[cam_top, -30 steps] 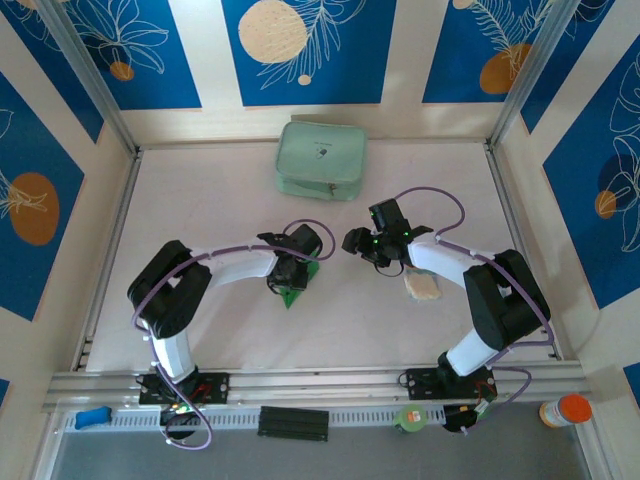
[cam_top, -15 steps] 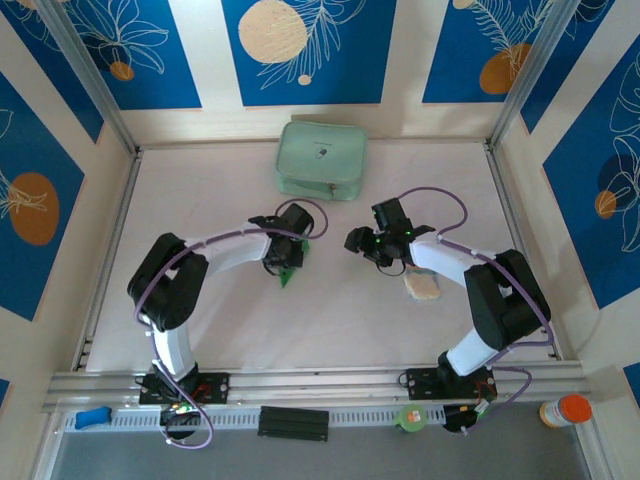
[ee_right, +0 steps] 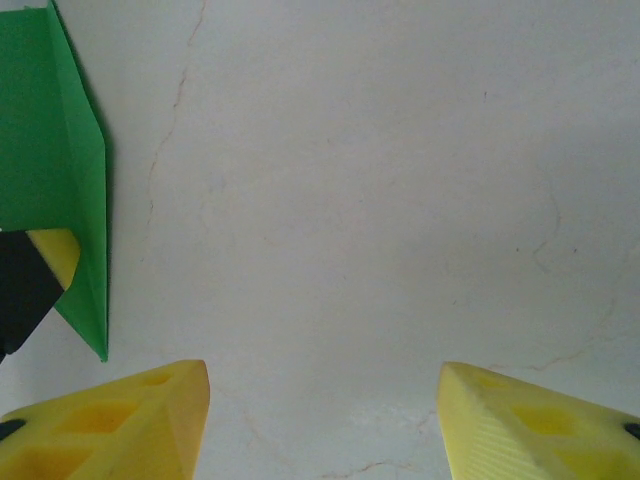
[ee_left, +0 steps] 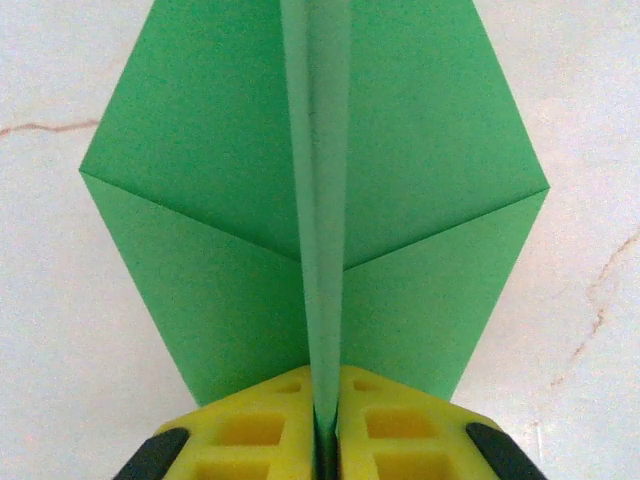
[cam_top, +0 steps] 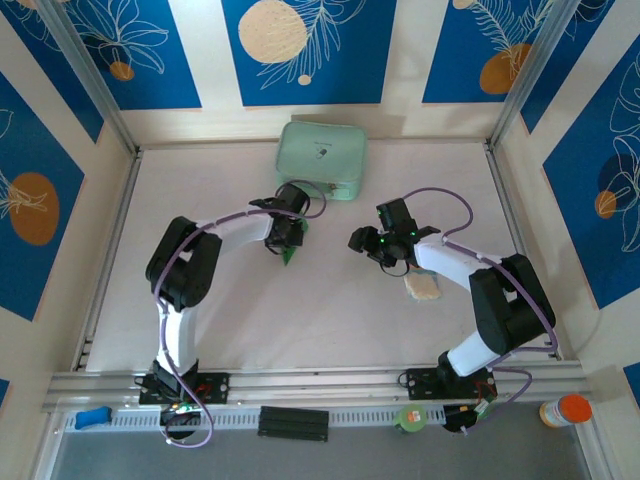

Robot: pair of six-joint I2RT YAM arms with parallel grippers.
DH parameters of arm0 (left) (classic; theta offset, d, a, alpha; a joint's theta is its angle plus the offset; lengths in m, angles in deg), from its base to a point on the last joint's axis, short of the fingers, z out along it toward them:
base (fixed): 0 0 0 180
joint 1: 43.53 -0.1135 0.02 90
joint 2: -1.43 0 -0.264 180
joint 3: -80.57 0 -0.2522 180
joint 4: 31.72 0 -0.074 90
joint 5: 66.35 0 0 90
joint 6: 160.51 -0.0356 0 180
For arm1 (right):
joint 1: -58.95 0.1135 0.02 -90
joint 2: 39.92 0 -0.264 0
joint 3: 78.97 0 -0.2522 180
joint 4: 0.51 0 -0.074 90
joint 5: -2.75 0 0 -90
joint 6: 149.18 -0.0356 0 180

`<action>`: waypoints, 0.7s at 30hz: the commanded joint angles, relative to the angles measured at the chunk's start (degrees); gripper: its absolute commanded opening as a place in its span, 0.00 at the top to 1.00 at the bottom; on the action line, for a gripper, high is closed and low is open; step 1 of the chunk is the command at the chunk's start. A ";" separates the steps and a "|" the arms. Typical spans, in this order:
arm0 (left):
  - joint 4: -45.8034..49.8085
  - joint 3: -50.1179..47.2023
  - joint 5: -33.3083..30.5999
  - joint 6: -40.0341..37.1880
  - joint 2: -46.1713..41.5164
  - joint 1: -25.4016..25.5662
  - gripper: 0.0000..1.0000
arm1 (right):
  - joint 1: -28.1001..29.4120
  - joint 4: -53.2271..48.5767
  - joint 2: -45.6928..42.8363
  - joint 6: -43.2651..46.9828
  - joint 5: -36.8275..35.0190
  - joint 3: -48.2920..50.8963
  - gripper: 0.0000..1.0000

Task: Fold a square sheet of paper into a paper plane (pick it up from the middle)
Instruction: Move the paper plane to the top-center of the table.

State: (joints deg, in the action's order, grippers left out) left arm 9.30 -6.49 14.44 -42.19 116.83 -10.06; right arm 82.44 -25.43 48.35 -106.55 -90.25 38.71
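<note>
The square sheet of paper is bright green and creased into a pointed paper plane [ee_left: 200,200], with two flat wings and a raised centre keel. My left gripper [ee_left: 326,425] is shut on that keel, its yellow pads [ee_left: 250,430] pressed against both sides. From above, the plane [cam_top: 290,256] hangs at the left gripper [cam_top: 285,238] just in front of the pouch. My right gripper [cam_top: 360,242] hovers to the right of it, apart. Its jaws [ee_right: 322,400] stand open over bare table, with the plane [ee_right: 50,150] at the left edge of the right wrist view.
A pale mint zip pouch [cam_top: 320,158] lies at the back centre, close behind the left gripper. A small beige object [cam_top: 423,287] rests under the right forearm. Metal rails [cam_top: 110,250] border the pale tabletop on both sides.
The left gripper has closed on the plane's keel and carried it back and slightly left, toward the pouch. The right arm has barely moved.
</note>
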 commanded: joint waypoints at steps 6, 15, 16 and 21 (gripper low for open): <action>2.23 4.00 -0.07 -1.77 3.47 -0.69 0.77 | -0.61 -0.91 -2.12 -0.44 0.61 1.45 0.38; 4.96 6.81 -1.40 0.36 7.06 -0.98 0.65 | -0.78 -1.01 -2.14 -0.41 0.63 1.71 0.38; 5.48 7.11 -1.64 0.84 7.44 -1.00 0.64 | -0.73 -0.97 -2.20 -0.44 0.62 1.70 0.38; 6.90 7.87 -2.16 3.41 8.91 -1.24 0.61 | -0.90 -0.97 -2.07 -0.42 0.57 1.58 0.38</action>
State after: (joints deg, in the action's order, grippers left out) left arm 12.04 1.01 13.43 -40.95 122.51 -10.43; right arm 81.85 -25.45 47.61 -106.57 -90.25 39.41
